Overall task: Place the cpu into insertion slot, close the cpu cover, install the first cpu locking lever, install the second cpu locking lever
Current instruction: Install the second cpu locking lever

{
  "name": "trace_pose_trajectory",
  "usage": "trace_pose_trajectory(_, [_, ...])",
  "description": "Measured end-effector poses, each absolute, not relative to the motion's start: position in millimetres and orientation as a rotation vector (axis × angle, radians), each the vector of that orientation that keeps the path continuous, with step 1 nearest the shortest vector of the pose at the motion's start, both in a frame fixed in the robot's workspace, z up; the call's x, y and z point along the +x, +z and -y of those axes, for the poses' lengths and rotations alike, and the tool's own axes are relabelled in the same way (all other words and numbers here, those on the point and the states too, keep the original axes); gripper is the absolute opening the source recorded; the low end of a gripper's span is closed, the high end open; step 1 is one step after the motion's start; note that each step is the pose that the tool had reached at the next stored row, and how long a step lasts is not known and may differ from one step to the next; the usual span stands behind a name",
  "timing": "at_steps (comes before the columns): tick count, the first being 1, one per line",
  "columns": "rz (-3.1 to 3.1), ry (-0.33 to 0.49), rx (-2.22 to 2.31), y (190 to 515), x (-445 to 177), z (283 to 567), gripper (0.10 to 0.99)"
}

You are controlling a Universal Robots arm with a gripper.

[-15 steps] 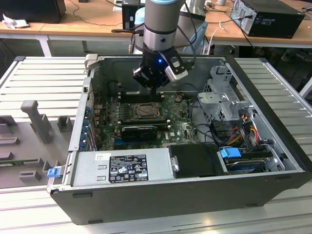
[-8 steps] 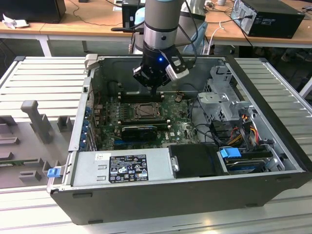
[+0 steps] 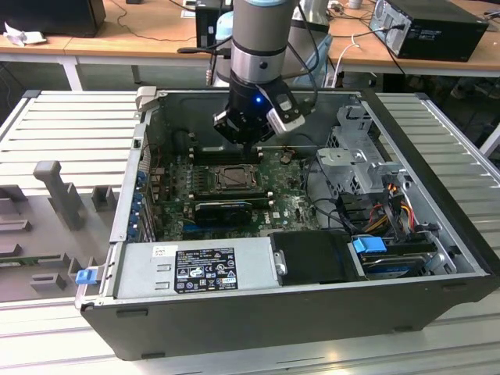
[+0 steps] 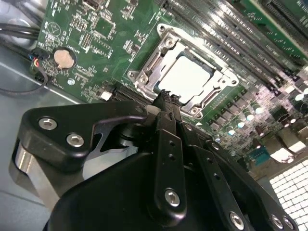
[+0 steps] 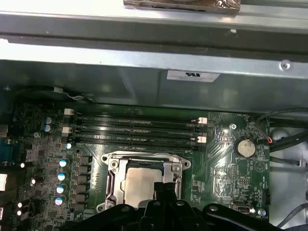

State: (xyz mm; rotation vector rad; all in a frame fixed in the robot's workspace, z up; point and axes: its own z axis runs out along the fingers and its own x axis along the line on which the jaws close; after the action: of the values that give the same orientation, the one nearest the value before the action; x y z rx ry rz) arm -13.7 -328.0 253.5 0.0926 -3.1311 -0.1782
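Your arm (image 3: 260,35) is a grey cylinder with a silver band and a blue light. Your black gripper (image 4: 166,103) carries silver screws.

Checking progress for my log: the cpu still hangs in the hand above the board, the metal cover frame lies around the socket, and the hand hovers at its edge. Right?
Not quite: the cpu is not in the hand; it already sits in the insertion slot, as both wrist views show. The rest stands: the cpu cover frames the socket and the hand hovers at its edge.
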Motion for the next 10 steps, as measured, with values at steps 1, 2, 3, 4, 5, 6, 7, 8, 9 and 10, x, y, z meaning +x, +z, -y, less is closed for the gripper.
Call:
trace_pose_trajectory(1, [3.131,-0.179,0.094,253,-14,328,0.106])
trace_pose_trajectory(2, [3.131,-0.178,0.098,251,-14,329,0.106])
trace_pose_trajectory(3, [3.13,-0.178,0.104,249,-14,330,0.106])
trace_pose_trajectory(4, [3.13,-0.178,0.112,247,-14,330,0.106])
trace_pose_trajectory(5, [3.129,-0.178,0.119,245,-14,330,0.106])
trace_pose_trajectory(6, [3.129,-0.178,0.124,244,-14,331,0.106])
trace_pose_trajectory(7, [3.129,-0.178,0.126,243,-14,332,0.106])
trace_pose_trajectory(8, [3.129,-0.178,0.128,242,-14,335,0.106])
trace_pose_trajectory(9, [3.129,-0.179,0.129,241,-14,336,0.106])
trace_pose_trajectory(10, [3.128,-0.179,0.131,241,-14,338,0.106])
